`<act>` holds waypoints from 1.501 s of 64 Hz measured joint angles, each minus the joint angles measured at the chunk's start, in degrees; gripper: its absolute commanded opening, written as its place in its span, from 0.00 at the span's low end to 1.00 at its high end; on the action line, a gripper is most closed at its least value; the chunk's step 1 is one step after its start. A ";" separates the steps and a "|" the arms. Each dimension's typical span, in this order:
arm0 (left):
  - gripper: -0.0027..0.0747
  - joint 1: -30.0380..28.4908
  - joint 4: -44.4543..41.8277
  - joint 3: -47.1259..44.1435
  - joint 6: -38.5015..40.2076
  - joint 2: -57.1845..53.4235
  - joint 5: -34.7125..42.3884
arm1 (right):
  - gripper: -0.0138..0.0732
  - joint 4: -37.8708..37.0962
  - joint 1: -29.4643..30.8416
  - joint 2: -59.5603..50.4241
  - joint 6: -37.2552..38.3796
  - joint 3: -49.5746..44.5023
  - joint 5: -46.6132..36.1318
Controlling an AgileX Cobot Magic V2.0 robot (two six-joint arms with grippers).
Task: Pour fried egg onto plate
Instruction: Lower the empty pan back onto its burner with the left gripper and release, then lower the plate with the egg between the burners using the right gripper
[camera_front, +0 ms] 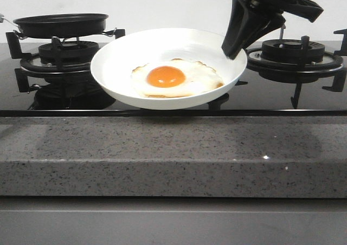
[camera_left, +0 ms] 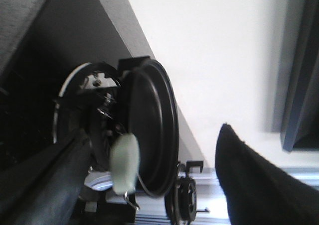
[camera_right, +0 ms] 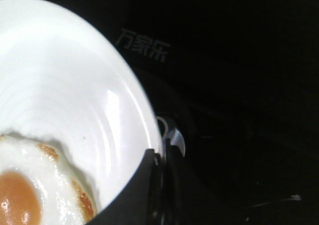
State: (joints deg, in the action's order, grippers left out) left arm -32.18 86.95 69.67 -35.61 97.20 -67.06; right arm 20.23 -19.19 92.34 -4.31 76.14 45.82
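The white plate (camera_front: 124, 55) hangs tilted above the black hob, in front of the burners. The fried egg (camera_front: 173, 77), with its orange yolk, lies in the plate's middle. My right gripper (camera_front: 230, 52) comes down from the upper right and is shut on the plate's right rim. The right wrist view shows the plate (camera_right: 65, 85), the egg (camera_right: 30, 185) and the gripper (camera_right: 158, 158) clamped on the rim. The black frying pan (camera_front: 60, 24) sits on the left burner. My left gripper (camera_left: 154, 135) is open near the pan (camera_left: 164, 100); the pale handle tip (camera_left: 124, 163) lies between its fingers, untouched.
The left burner grate (camera_front: 59, 55) carries the pan. The right burner (camera_front: 295, 55) stands just behind my right gripper. A speckled grey stone counter edge (camera_front: 162, 153) runs along the front of the glossy black hob. A white wall is behind.
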 measured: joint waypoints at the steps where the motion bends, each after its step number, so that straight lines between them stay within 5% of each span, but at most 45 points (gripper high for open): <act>1: 0.70 0.00 -0.71 0.00 0.00 -0.56 -0.02 | 0.10 0.00 0.00 0.00 0.00 0.00 0.00; 12: 0.70 2.92 -8.72 0.00 -0.39 -8.62 -0.08 | 0.10 0.00 0.00 0.00 0.00 0.00 0.00; 25: 0.70 12.80 -25.53 0.00 1.25 -19.79 2.53 | 0.10 0.00 0.00 0.00 0.00 0.00 0.00; 38: 0.70 25.77 -55.76 0.00 15.69 -31.61 4.89 | 0.10 0.00 0.00 0.00 0.00 0.00 0.00; 48: 0.70 30.92 -71.35 -0.65 26.06 -40.17 5.11 | 0.10 0.00 0.00 0.00 0.00 0.00 0.00; 73: 0.70 31.75 -77.32 -14.34 28.92 -62.00 5.87 | 0.10 0.00 0.00 0.00 0.00 0.00 0.00; 96: 0.70 37.50 -77.32 -19.48 29.01 -67.61 8.52 | 0.10 0.00 0.00 0.00 0.00 0.00 0.00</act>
State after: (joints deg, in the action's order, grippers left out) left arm 5.31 9.63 50.19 -6.60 29.59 -58.53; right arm 20.23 -19.19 92.34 -4.31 76.14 45.82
